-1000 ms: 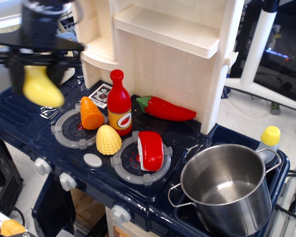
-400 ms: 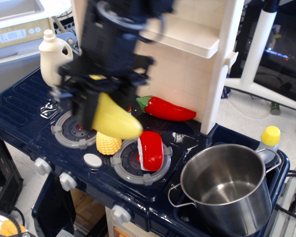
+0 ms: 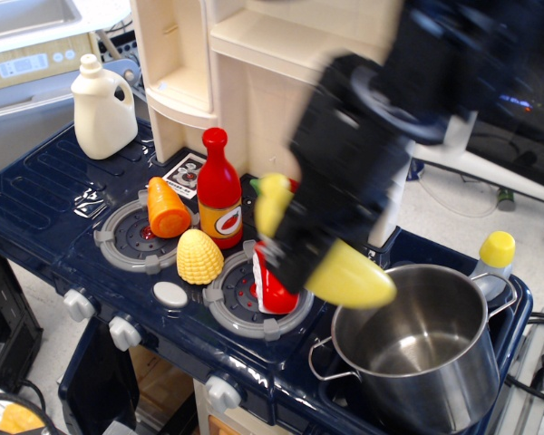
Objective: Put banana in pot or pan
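The banana is held in the claw, apparently clamped, though blur obscures the fingers. Its yellow tip is seen above the far-left rim of the pot.

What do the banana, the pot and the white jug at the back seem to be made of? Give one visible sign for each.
Banana: probably smooth moulded plastic, uniformly yellow with a soft sheen, though motion blur hides detail.
Pot: looks like polished stainless steel, with mirror-like reflections on its wall and thin wire handles.
White jug: apparently matte plastic, cream all over, cap and handle in the same colour.
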You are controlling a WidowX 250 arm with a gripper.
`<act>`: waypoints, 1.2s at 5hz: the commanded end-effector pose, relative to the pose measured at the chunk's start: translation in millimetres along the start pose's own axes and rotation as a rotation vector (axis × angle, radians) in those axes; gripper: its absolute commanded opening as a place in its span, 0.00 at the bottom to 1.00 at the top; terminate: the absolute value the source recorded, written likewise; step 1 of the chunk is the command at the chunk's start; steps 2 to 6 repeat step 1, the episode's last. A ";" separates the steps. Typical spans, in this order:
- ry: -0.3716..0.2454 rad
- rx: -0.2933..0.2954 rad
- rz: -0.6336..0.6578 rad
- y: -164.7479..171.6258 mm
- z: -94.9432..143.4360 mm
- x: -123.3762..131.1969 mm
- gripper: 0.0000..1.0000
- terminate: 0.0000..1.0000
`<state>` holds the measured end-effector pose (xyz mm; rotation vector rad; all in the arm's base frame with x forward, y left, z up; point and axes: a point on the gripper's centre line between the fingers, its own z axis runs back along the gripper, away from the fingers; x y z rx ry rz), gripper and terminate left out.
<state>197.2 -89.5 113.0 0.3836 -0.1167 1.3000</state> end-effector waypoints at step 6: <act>-0.143 -0.080 0.109 -41.0 7.6 -27.7 0.00 1.00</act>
